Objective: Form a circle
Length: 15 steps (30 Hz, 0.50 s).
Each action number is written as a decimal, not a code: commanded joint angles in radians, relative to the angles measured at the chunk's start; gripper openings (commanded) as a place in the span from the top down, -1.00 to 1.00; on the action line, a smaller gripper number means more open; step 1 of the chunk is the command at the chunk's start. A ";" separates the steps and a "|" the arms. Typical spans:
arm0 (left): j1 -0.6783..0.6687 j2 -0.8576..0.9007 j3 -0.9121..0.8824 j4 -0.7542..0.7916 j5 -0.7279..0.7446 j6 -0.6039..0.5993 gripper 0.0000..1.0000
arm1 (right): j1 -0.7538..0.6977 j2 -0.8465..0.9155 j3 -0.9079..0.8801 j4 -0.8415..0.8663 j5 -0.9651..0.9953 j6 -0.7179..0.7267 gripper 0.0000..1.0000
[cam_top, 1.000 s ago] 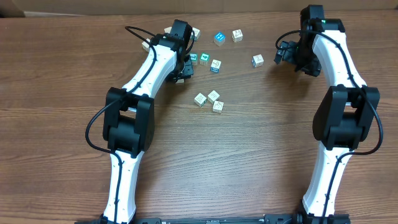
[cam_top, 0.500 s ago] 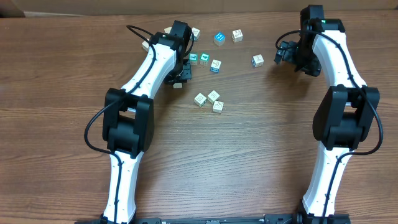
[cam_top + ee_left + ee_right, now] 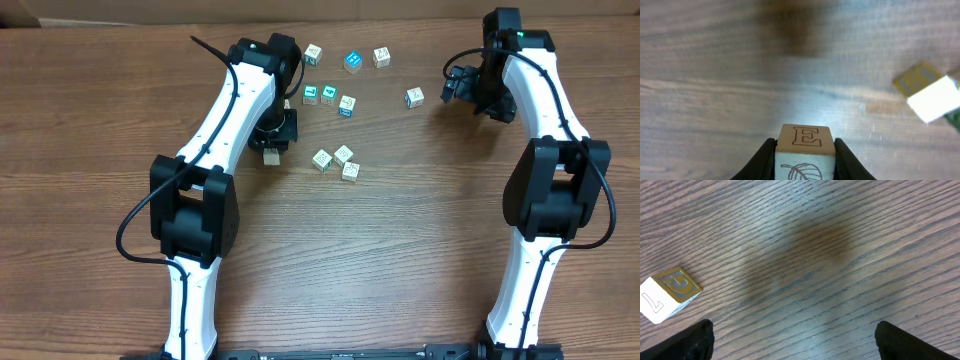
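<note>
While left jaws clamp one cube, more than ten cubes dot table.

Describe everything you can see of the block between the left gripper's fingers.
The block is a small cube, apparently pale wood. One tan face carries an outlined letter E; the whitish face beside it shows a leaf-like line drawing. It sits square between the left gripper's two black fingers, which press its opposite sides. Overhead, it is left of a cluster of three blocks. It is clear of the table.
</note>
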 commanded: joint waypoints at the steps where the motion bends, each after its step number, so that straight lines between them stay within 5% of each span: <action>1: -0.015 -0.018 0.012 -0.050 0.055 0.056 0.52 | -0.001 -0.024 0.022 0.002 0.002 0.005 -1.00; 15: -0.024 -0.018 -0.010 -0.185 0.047 0.074 0.61 | -0.001 -0.024 0.022 0.002 0.002 0.005 -1.00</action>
